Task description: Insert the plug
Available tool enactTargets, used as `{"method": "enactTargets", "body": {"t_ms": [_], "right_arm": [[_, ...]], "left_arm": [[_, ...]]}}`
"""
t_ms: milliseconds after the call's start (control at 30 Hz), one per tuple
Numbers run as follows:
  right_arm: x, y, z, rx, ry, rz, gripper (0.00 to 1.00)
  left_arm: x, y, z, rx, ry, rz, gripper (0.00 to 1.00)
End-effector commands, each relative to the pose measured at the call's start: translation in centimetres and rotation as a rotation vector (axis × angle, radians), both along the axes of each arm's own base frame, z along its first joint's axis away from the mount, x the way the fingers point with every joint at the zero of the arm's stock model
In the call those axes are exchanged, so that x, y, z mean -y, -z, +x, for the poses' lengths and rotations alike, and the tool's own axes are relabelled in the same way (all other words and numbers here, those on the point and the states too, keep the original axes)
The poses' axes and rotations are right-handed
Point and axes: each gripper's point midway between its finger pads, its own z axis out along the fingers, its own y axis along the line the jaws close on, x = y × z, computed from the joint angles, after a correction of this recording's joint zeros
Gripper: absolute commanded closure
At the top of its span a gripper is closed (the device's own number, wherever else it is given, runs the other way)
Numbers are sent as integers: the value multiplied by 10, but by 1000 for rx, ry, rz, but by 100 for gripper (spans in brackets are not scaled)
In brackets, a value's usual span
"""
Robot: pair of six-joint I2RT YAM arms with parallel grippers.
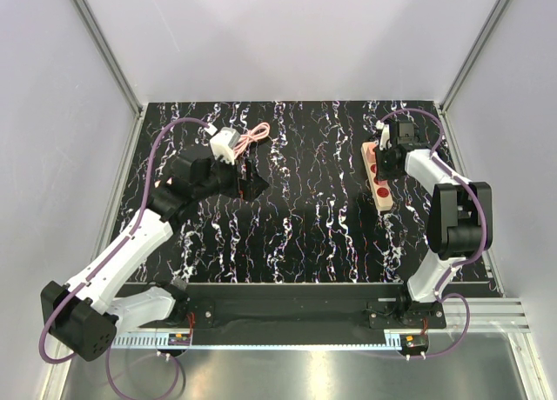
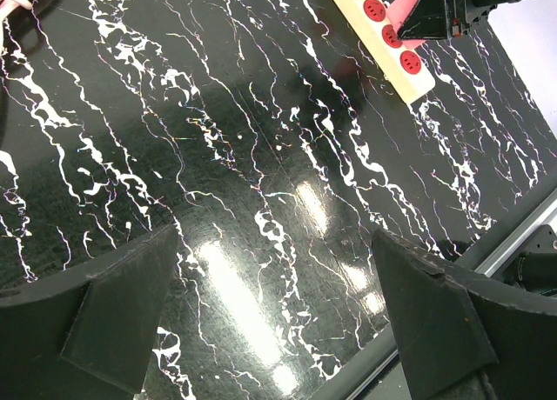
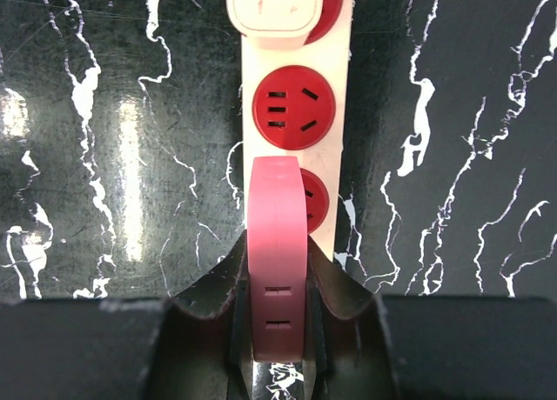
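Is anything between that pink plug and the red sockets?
Nothing visible does. The right claw holds the pink plug over the power strip, and the red socket ahead is bare. Only the farthest socket is covered, by a beige block.

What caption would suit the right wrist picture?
Right gripper holds the pink plug edge-on over a cream power strip with red sockets.

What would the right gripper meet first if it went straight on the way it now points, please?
Probably the power strip: the right gripper, shut on the pink plug, points at it, with the plug's tip over a partly hidden red socket. How far off it is, I cannot tell.
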Motion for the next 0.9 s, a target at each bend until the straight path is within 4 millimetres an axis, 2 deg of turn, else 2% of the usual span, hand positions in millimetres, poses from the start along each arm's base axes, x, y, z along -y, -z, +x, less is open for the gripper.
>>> {"method": "enactTargets", "body": {"t_ms": [0,167,300,433,733,867], "right_arm": [[21,18,-11,-79,48,-97,100],[22,19,-12,-93,31,-130,100],[12,21,-14,-104,-3,-112,100],[-8,20,-12,-96,-53,-59,100],[-16,20,-14,-96,-71,-49,100],[-23,28,-16,-115,-88,-52,100]], "left_arm": [[3,-24,4,73,14,-45,1],[2,-22,4,68,12,-44,1],[2,-23,4,68,16,-47,1],[2,-23,4,68,16,-50,1],[1,-24,5,69,11,-52,1],[1,-24,5,69,11,-52,1]]}}
